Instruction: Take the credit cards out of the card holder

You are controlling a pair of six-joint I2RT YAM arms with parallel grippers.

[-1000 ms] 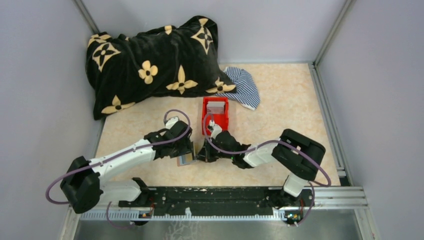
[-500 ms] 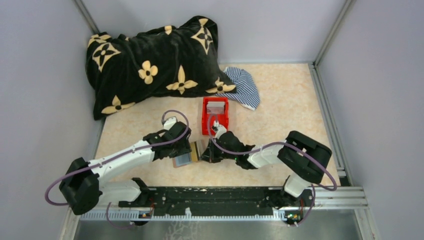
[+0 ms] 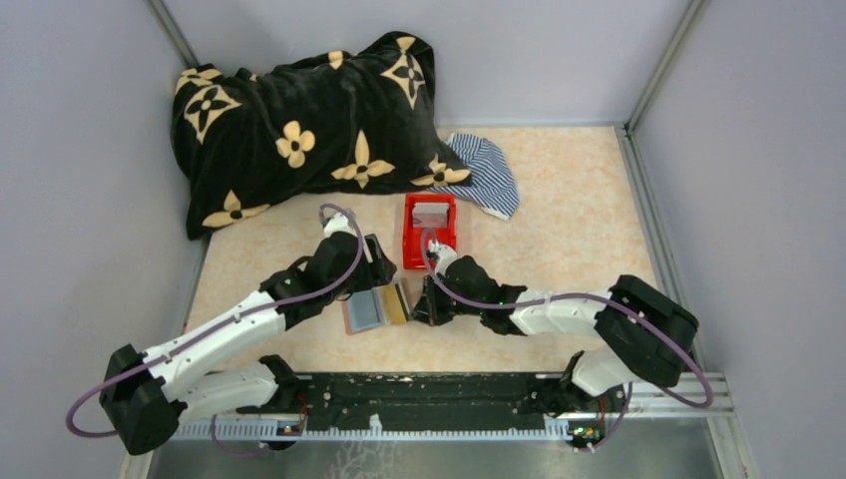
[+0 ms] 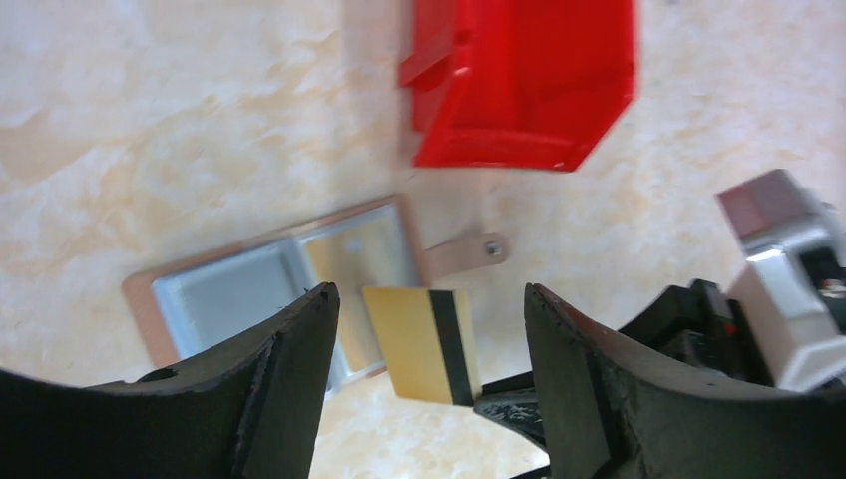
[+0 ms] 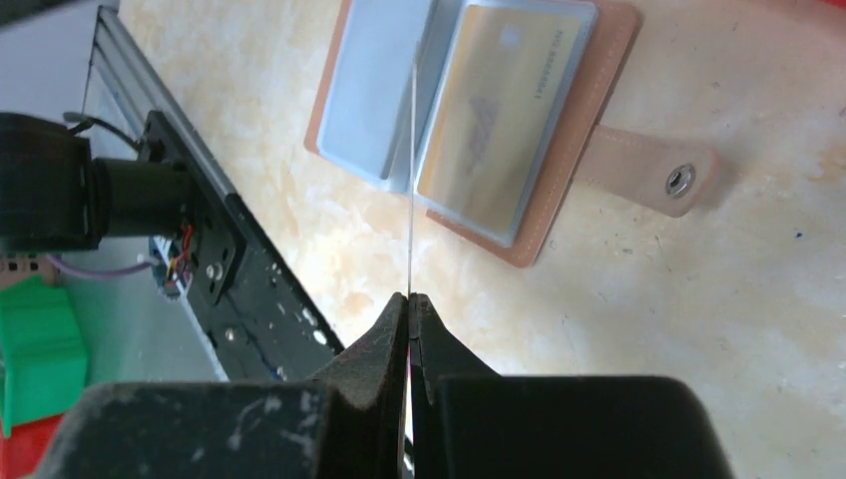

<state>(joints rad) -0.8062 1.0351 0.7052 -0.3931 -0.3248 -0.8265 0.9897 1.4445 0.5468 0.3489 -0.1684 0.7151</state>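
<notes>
Red bin (image 4: 519, 90) beyond the wallet (image 4: 259, 284) blurred and cut off at the top edge, wallet's near corner hidden behind a finger (image 4: 269, 399) of the left gripper (image 4: 429, 291), card (image 5: 412, 180) over the wallet seen face-on, black stripe visible.

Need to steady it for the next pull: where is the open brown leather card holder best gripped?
Probably its tan snap strap: the card holder lies open flat, and only this tab sticks out sideways. Come low from that side.
</notes>
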